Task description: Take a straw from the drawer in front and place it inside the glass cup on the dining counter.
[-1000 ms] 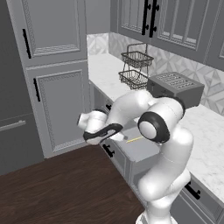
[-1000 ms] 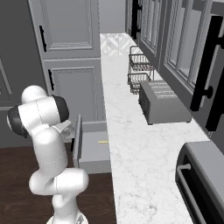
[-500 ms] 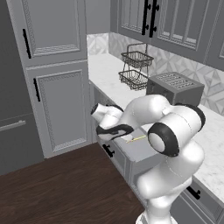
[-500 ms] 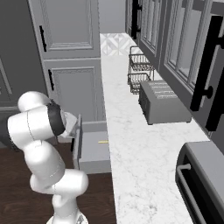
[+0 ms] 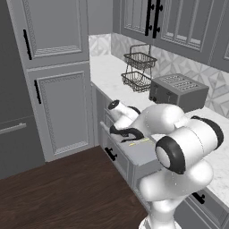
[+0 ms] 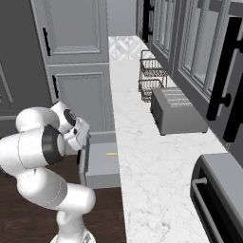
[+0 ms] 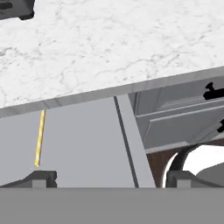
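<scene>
1. A grey kitchen: a marble worktop [image 6: 142, 156] runs along a wall of patterned tiles, with tall grey cabinet doors [image 5: 62, 112] at its far end and dark wood floor [image 5: 58, 192] below.
2. On the worktop stand a grey toaster [image 5: 178, 93] and, beyond it, a two-tier black wire basket [image 5: 139, 68]; both wire tiers look bare. The right base view also shows a dark appliance [image 6: 220, 190] with a pale bar handle at the near end of the worktop.
3. The drawer [image 6: 100, 163] is pulled out from under the worktop edge, its framed front and short black handle [image 5: 110, 154] facing the floor side.
4. Inside the drawer lies the straw [image 7: 40, 138], a thin yellow stick flat on the plain grey floor of the box. In the hand view it points from the worktop edge toward the camera; in the right base view it lies near the back of the drawer, close to the worktop side.
5. Nothing else can be made out in the drawer.
6. The gripper [image 7: 109, 178] hangs over the open drawer with its two dark tips spread wide and nothing between them. One fingertip [image 7: 40, 178] sits just below the straw's near end in the hand view; whether it touches the straw cannot be told.
</scene>
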Available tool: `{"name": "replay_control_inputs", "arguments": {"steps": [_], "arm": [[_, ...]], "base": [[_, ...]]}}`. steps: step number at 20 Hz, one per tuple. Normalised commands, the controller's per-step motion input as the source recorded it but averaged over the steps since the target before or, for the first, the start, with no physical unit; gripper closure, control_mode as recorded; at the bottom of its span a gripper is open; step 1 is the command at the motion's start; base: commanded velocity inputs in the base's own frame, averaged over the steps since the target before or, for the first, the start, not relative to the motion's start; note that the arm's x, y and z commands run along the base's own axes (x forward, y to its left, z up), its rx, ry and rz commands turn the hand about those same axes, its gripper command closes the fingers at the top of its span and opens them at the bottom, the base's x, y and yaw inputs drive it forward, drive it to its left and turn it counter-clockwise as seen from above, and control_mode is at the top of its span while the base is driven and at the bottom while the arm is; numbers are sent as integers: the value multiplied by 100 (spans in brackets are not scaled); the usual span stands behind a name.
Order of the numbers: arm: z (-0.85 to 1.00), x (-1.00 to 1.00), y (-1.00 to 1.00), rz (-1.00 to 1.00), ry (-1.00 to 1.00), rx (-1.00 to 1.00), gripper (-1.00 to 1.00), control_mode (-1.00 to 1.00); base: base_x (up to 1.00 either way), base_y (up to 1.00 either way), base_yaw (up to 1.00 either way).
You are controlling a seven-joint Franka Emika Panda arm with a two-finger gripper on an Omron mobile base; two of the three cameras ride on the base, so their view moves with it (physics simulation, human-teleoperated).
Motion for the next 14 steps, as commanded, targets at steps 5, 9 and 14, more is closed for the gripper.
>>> {"name": "replay_control_inputs", "arguments": {"steps": [5,9,14], "arm": [[-1,34,-39,13,-2,19,-100,-100],[-13,32,-25,15,0,18,-100,-100],[-12,18,-1,6,0,10,-100,-100]], "base": [[0,0,0],[0,0,0],[0,0,0]]}}
